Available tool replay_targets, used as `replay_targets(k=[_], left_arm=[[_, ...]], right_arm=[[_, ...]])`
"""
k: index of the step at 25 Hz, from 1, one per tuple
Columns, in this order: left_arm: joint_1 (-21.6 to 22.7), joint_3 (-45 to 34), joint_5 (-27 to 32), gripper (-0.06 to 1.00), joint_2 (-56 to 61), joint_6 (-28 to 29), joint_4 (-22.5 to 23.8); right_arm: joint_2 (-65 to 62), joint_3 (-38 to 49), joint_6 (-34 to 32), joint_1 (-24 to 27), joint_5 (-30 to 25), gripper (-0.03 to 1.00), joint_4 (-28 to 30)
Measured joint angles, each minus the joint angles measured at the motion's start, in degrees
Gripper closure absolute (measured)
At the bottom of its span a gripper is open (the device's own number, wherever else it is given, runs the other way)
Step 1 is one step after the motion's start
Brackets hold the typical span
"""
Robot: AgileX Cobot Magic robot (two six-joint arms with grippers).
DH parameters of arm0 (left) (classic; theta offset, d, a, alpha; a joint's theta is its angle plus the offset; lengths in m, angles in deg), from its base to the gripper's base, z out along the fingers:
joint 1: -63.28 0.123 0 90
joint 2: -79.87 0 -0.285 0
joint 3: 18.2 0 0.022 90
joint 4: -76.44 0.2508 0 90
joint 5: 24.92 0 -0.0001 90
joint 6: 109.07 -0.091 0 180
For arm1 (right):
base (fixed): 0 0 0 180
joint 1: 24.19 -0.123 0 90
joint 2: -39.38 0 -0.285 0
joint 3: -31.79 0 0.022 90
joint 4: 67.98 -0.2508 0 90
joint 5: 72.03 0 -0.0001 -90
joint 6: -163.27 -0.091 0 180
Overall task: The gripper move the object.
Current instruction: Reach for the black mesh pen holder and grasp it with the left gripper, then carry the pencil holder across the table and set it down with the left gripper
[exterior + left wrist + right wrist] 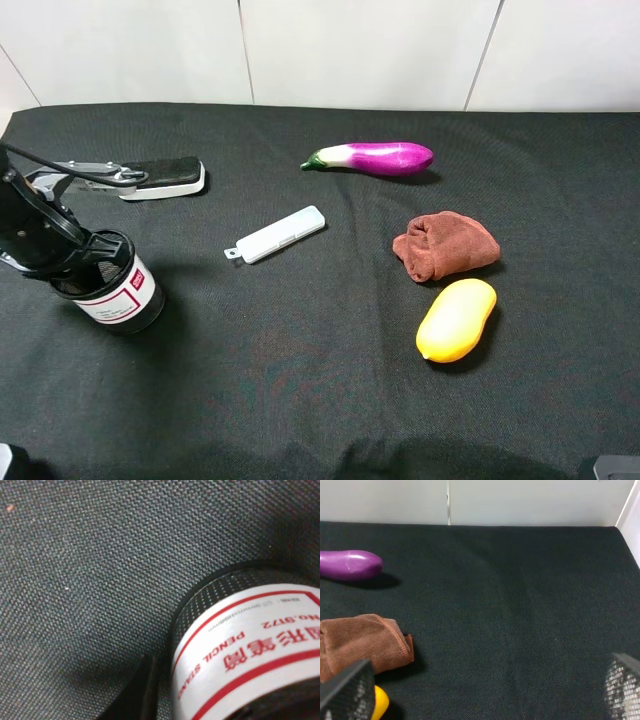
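Observation:
The black wire-mesh pen cup (122,290) with a white, red-bordered label stands on the black cloth at the left, leaning slightly. My left gripper (88,258) sits on its rim and is closed on the cup wall. In the left wrist view the cup (250,650) fills the lower right of the frame, with one dark finger (144,690) outside it. My right gripper (485,692) is open and empty, with its mesh-padded fingertips (347,692) wide apart above the cloth at the right.
A black-and-white eraser block (162,177) lies behind the cup. A white flat stick (276,235) lies mid-table. A purple eggplant (378,157), a brown cloth (446,245) and a yellow fruit (457,319) lie to the right. A white wall lies behind.

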Motion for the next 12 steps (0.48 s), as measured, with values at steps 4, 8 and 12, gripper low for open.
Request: replay_targets(k=[4,8,12], left_arm=[[0.0,1.78,2.2,0.77,0.0,0.04,0.0],[0.0,3.21,4.34,0.77,0.11,0.04,0.0],[0.0,5.26,6.83,0.77,0.39,0.04,0.0]], right_arm=[[0.0,0.0,0.0,0.0,0.0,0.27,0.0],[0.0,0.0,0.0,0.0,0.0,0.27,0.0],[0.0,0.0,0.0,0.0,0.0,0.27,0.0]])
